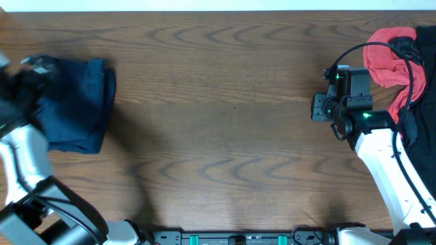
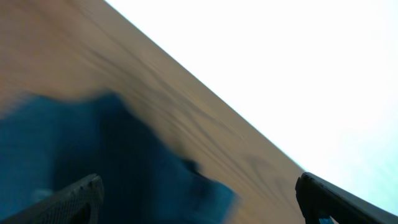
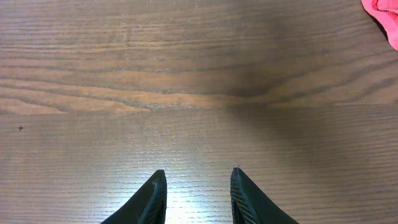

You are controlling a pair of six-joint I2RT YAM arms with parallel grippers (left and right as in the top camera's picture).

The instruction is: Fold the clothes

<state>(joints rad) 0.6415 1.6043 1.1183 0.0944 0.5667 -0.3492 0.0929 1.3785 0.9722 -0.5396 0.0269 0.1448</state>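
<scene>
Where the table (image 1: 225, 88) nears its L edge in the overhead view lies 1 navy-blue garment (image 1: 75, 105), a squarish bundle lying flat on the wood; only 1 such piece can be counted. There are 2 arms, 1 per side. The L gripper (image 2: 199, 186) hangs over the garment's far-L part, jaws spread wide w/ nothing clamped btwn them. The L wrist view is motion-blurred but shows both fingers (image 2: 81, 199) well apart above the blue cloth. The R gripper (image 3: 198, 180) sits well apart from the garment at the R side of the table, jaws narrowly parted over plain wood, holding nothing. Beside the R arm, towards the far R corner, is 1 crumpled red cloth (image 1: 388, 58) w/ a black cable (image 1: 413, 71) looping across it. At the R edge is a dark heap (image 1: 424, 102), cut off by the frame, so can't tell what it is. Green lights (image 1: 366, 116) glow on the R wrist.
</scene>
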